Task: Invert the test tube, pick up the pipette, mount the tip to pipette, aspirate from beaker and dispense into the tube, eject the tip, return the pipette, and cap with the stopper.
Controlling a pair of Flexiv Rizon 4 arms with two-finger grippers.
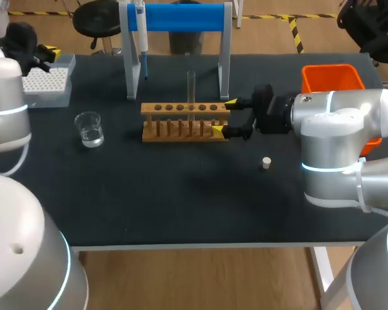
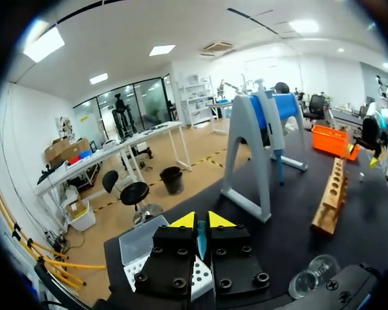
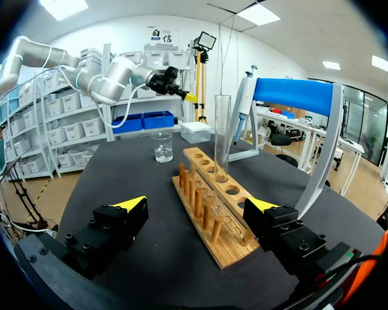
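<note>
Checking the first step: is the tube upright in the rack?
Upright: the tube stands vertically in one hole of the rack, in both the head and right wrist views.

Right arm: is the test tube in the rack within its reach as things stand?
Probably yes. The right gripper sits open at the end of the rack, and the test tube stands upright, rising clear above the rack with nothing between. The stand behind it looks close, though.

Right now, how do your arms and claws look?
My left arm and right arm are rounded silver-grey shells with glowing light-blue rings at the joints. The left claw and right claw have black, blocky, bolted fingers with bright yellow tips.
</note>
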